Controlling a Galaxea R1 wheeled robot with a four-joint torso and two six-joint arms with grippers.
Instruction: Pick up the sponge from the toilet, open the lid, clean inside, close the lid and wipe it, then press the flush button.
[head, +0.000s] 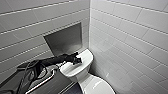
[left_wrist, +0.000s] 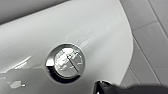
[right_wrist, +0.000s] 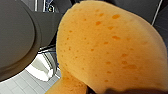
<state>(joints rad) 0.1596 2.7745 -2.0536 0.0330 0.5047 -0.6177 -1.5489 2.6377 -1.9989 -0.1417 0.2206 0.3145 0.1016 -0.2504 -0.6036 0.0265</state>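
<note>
The right gripper's jaws hold the sponge (right_wrist: 107, 47) close by, while farther off the left gripper (head: 76, 60), jaws I cannot make out, is over the toilet (head: 86, 80) tank and should push straight down on the middle of the flush button (left_wrist: 65, 62).

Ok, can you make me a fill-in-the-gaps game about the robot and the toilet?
1. The left gripper is over the white ____ top of the toilet.
2. The flush button has a ____ shape.
3. The sponge by the right wrist camera is coloured ____.
4. The walls are covered in pale ____.
Missing words: tank; round; orange; tiles.
</note>
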